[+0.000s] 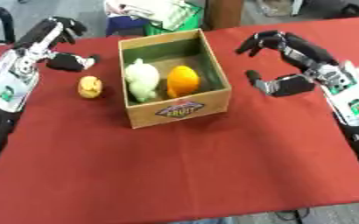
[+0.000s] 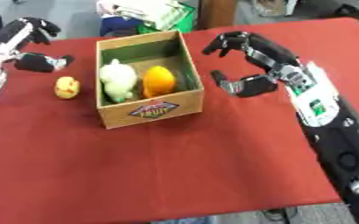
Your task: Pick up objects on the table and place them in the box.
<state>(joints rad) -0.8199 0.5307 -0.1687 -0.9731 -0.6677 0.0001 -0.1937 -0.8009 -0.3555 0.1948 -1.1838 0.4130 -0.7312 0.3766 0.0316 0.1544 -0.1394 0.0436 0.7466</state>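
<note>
The box (image 1: 179,109) stands on the red worktop (image 1: 182,175) near its far edge, at the middle. Inside it lie a white item (image 1: 142,79) on the left and an orange item (image 1: 182,80) on the right. A yellow item (image 1: 90,86) lies on the worktop just left of the box. The left hand (image 1: 56,37) hangs above the far-left corner, released and grasping nothing. The right hand (image 2: 248,65) hangs right of the box, fingers arched, grasping nothing.
</note>
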